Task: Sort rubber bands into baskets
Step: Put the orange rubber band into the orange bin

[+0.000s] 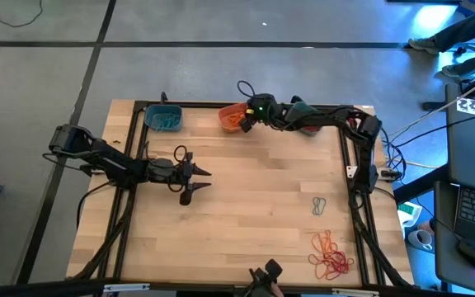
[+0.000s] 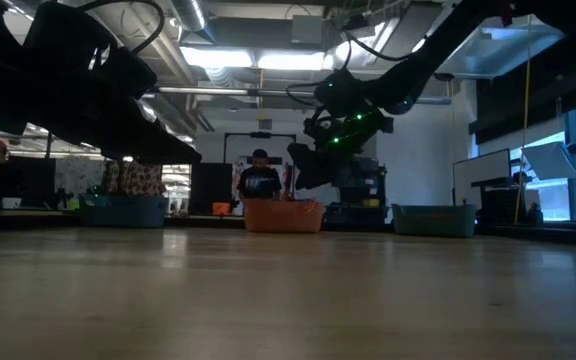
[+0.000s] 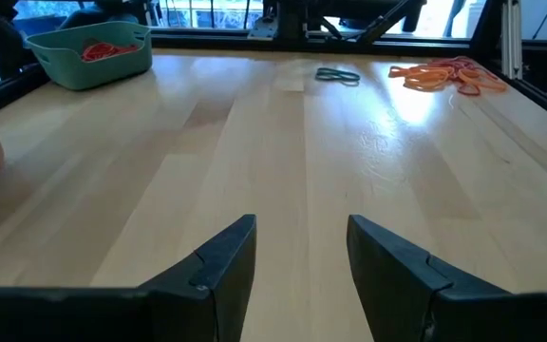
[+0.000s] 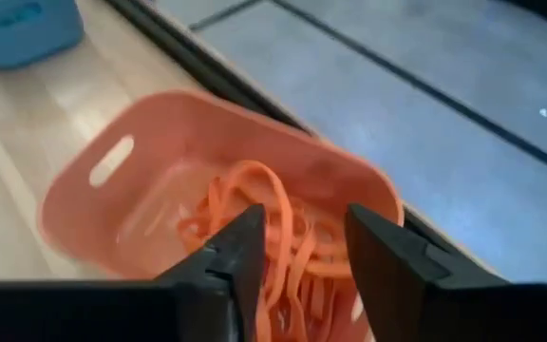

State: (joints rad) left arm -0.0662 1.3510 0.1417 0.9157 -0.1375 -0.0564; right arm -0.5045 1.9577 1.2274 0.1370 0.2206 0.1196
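Three baskets: all sit along the table's (image 1: 246, 198) far edge; a blue basket (image 1: 164, 119) near the far-left corner, the orange basket (image 1: 232, 116) about mid-edge, and a teal basket (image 3: 91, 52) holding red bands, seen from the left wrist, mostly hidden under the right arm from above
Risk at the orange basket: an orange band (image 4: 254, 204) arches up just between the right gripper's (image 4: 302, 249) parted fingers; my judgement is that it could cling to a finger and ride back out when the arm lifts; a low exit could also nudge the light tub toward the table's edge
Right gripper: poised directly over the orange basket; fingers apart, nothing pinched that I can see; orange bands lie heaped in the tub just beneath the tips
Unsorted bands: a red and orange tangle (image 1: 331, 255) near the table's near-right corner; two grey-teal loops (image 1: 319, 205) by the right edge; both well apart from either gripper
Left gripper (image 1: 198, 181): fingers spread, empty, over the left-centre of the table
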